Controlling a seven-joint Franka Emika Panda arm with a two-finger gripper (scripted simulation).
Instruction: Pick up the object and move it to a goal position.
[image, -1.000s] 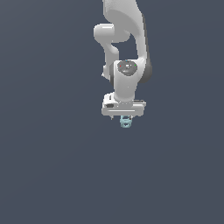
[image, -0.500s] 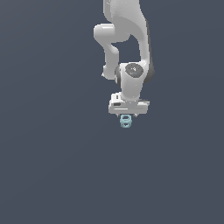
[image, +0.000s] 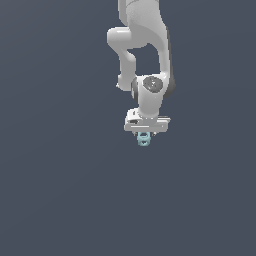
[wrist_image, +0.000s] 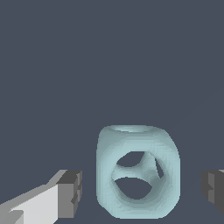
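Object (wrist_image: 138, 173), a pale teal rounded cube pierced by ring-like holes, sits between the jaws of the gripper (wrist_image: 142, 188), with clear gaps to both dark pads (wrist_image: 71, 192), so the jaws are released, not gripping. No evident long axis; roughly equal sides. Exterior view: object (image: 144, 140) directly beneath the gripper (image: 145, 134). Judgement: closing should capture it.
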